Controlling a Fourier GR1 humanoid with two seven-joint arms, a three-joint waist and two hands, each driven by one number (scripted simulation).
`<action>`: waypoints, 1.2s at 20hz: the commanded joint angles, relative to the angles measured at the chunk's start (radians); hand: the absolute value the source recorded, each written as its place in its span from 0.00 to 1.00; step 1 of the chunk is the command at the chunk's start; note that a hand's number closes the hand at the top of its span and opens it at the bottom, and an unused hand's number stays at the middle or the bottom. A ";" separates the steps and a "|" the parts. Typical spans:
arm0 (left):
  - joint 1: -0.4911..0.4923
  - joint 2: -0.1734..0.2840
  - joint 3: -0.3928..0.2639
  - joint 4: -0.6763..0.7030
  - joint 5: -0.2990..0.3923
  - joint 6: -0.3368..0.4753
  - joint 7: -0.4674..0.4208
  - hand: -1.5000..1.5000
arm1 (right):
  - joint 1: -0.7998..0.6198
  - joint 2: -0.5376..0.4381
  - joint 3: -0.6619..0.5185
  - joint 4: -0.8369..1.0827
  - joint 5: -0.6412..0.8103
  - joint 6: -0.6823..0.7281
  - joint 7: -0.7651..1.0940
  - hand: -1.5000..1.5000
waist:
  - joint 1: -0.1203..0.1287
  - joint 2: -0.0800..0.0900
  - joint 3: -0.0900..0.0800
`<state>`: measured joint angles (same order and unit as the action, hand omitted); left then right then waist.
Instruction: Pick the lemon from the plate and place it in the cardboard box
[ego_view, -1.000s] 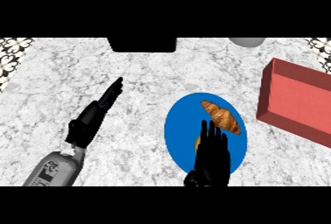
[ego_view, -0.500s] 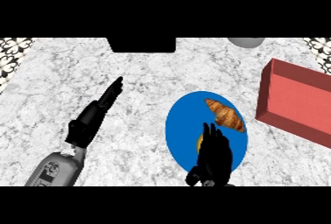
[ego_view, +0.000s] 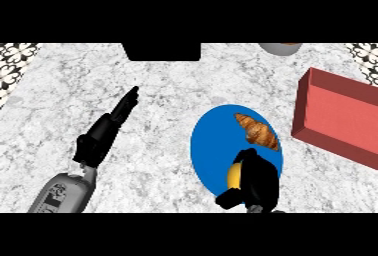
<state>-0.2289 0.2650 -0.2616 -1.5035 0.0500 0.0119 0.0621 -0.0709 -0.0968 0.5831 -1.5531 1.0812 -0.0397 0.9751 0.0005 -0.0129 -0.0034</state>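
head view: the right hand (ego_view: 255, 182) sits at the lower middle-right of the frame, over the lower part of a blue plate (ego_view: 210, 145), its black fingers curled down around a yellow lemon (ego_view: 233, 176) of which only a sliver shows at the hand's left side. the lemon lies on the plate, at its lower end, mostly hidden under the hand. a brown croissant (ego_view: 257, 131) lies on the upper right part of the same plate, tilted, just above the hand and apart from it. the red cardboard box (ego_view: 341, 117) stands at the right edge of the frame, to the right of the plate and near it, its open inside facing up and nothing visible in it. the left hand (ego_view: 111, 125) lies in the left half of the frame over the marble counter (ego_view: 155, 85), fingers straight and together, pointing toward the upper middle, holding nothing; its grey forearm (ego_view: 63, 192) comes in from the lower left. a black block (ego_view: 161, 51) sits at the top middle edge, and a grey round object (ego_view: 279, 48) is cut off at the top right.
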 joint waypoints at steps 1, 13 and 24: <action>0.022 -0.009 -0.008 -0.023 -0.007 0.004 0.007 0.50 | 0.135 -0.250 -0.041 -0.085 -0.105 0.006 -0.239 1.00 | -0.015 0.009 0.004; -0.005 -0.008 0.046 0.002 -0.002 -0.042 0.000 0.50 | 0.254 -0.568 -0.342 -0.245 -0.166 -0.155 -0.608 1.00 | -0.014 0.012 0.003; 0.029 -0.022 0.053 -0.057 -0.033 -0.031 0.038 0.50 | 0.545 -0.626 -0.503 -0.921 -0.285 -0.037 -0.528 1.00 | -0.029 0.006 0.003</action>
<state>-0.2027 0.2465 -0.2169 -1.5414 0.0201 -0.0207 0.0855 0.3859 -0.7168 0.1376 -2.2863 0.8359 -0.0914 0.4431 -0.0246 -0.0056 -0.0009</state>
